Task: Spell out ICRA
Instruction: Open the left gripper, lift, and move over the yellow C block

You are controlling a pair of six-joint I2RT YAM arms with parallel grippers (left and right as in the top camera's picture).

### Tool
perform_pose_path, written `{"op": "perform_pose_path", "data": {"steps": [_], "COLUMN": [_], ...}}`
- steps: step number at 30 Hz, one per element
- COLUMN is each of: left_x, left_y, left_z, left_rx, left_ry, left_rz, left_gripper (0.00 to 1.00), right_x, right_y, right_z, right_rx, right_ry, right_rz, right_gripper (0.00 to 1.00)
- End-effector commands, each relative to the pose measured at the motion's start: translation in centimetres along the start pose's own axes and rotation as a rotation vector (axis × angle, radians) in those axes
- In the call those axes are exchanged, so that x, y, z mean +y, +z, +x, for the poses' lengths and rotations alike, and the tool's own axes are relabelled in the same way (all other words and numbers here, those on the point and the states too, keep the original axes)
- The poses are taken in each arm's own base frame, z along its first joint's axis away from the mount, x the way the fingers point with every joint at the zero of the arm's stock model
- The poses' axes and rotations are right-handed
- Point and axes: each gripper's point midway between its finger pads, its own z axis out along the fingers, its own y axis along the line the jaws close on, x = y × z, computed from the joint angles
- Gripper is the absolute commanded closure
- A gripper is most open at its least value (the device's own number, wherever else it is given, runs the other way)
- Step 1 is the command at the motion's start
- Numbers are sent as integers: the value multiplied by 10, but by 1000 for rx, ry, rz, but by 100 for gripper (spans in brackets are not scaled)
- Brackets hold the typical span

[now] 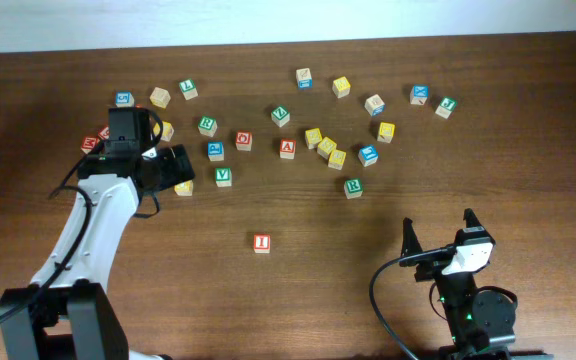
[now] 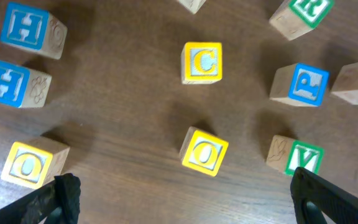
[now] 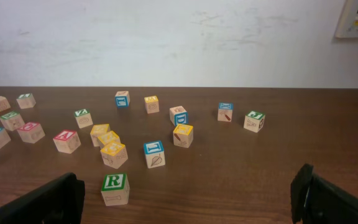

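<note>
The red-printed I cube (image 1: 261, 242) stands alone at the middle front of the table. A yellow-faced C cube (image 2: 202, 62) lies ahead of my left gripper (image 2: 182, 199), which hovers open and empty over the left cluster (image 1: 173, 165). The green-printed R cube (image 1: 353, 187) sits just ahead and left of my right gripper (image 3: 185, 208), showing close in the right wrist view (image 3: 115, 183). The red-printed A cube (image 1: 287, 148) lies mid-table. My right gripper (image 1: 438, 225) is open near the front right, holding nothing.
Around the C lie a yellow O cube (image 2: 204, 150), a green V cube (image 2: 297, 155), a blue P cube (image 2: 303, 84), two blue H cubes (image 2: 27, 31) and another green R cube (image 2: 303, 12). Several yellow and blue cubes (image 1: 326, 147) cluster beside the A.
</note>
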Motion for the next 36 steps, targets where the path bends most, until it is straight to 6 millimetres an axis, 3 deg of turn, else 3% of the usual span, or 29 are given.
{"op": "perform_pose_path", "data": {"steps": [1, 4, 8, 13, 16, 18, 23, 27, 31, 36], "left_x": [-14, -27, -32, -47, -53, -51, -50, -44, -43, -39], "left_y": [2, 1, -12, -94, -121, -113, -70, -40, -6, 32], "left_z": [-9, -16, -34, -100, -111, -105, -95, -81, -63, -41], "left_rx": [-31, -44, -83, -178, -149, -73, 28, 105, 201, 301], "left_ry": [-11, -121, -120, -39, 31, 74, 76, -21, -13, -2], "left_rz": [74, 148, 163, 184, 175, 147, 116, 67, 37, -11], "left_gripper": [1, 1, 1, 1, 1, 1, 1, 1, 1, 9], "right_x": [-3, -3, -3, -3, -3, -3, -3, -3, -3, -3], "right_y": [0, 0, 0, 0, 0, 0, 0, 0, 0, 0], "right_z": [2, 2, 2, 2, 2, 2, 2, 2, 2, 2], "right_rx": [4, 4, 4, 4, 4, 4, 4, 4, 4, 4], "right_ry": [8, 8, 8, 8, 8, 8, 8, 8, 8, 8], "right_rz": [16, 16, 16, 16, 16, 16, 16, 16, 16, 16], "right_gripper": [1, 2, 2, 2, 2, 2, 2, 1, 2, 2]}}
